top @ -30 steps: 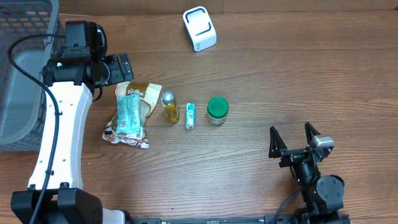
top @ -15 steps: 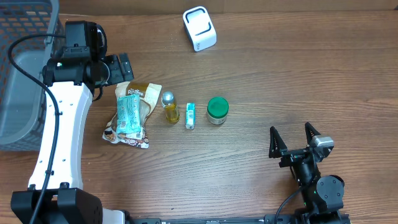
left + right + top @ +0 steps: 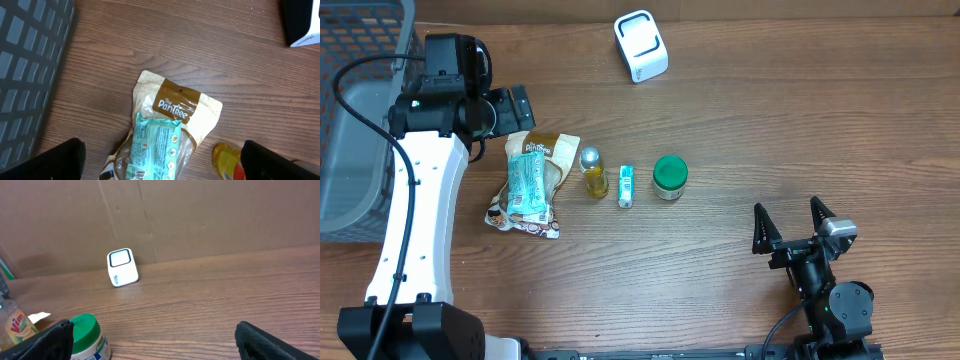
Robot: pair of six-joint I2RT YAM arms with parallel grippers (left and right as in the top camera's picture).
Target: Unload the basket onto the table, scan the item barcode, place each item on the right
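Near the left edge of the worktop, a teal pack lies flat on top of a brown bag, and it looks like the item to scan first. It seems light and soft, a crinkly film wrapper that will buckle and may slip. I would pinch it across its narrow width near one end, taking care not to catch the bag beneath. Which face carries the barcode I cannot tell.

Just to its right a bottle, a small box and a green-lidded jar sit in a row, close but apart. The scanner sits well off by the far edge, and a basket is at the left edge.

The left gripper hangs above the bag's far end, jaws spread wide and empty. The right gripper rests toward the near right corner, also wide and holding nothing.
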